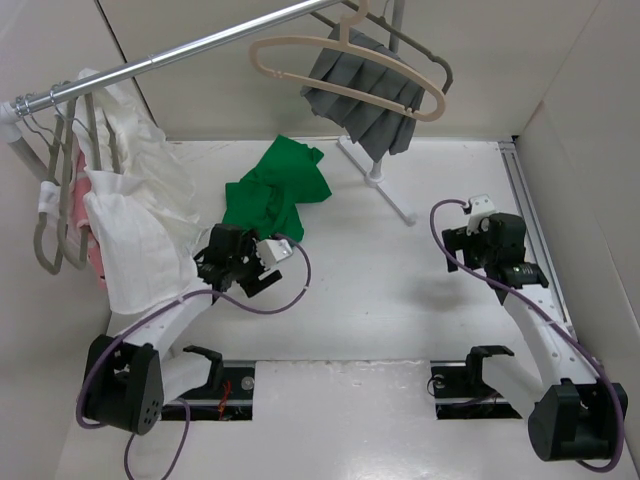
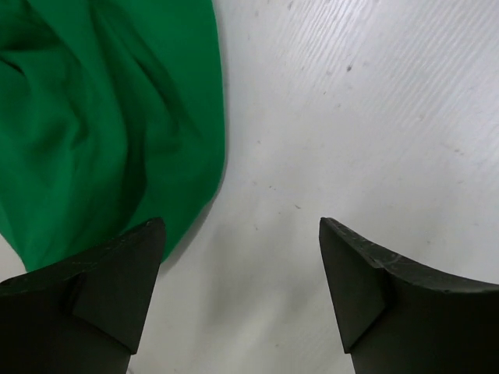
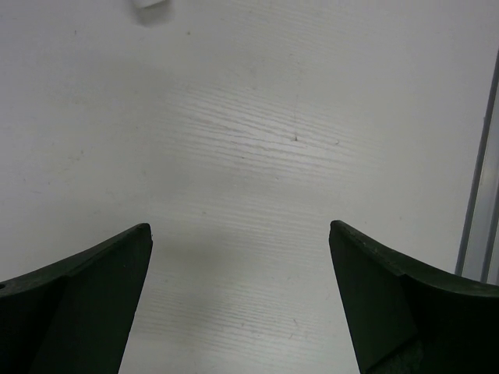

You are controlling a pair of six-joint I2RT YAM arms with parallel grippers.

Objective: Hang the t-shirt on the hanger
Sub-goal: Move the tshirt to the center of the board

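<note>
My left wrist view cuts the t-shirt off at the top and left edges. It lies crumpled on the table, neck and sleeves hidden, its heap running 1 to 7 o'clock from above. My left gripper and right gripper gape wide, holding nothing. The hanger hangs on the rail, spanning 10 to 4 o'clock.

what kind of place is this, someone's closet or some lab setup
Probably a robot lab test cell, not a home: two arms bolted to a white table, plain white walls boxing it in, and a clothes rail staged on it.
</note>
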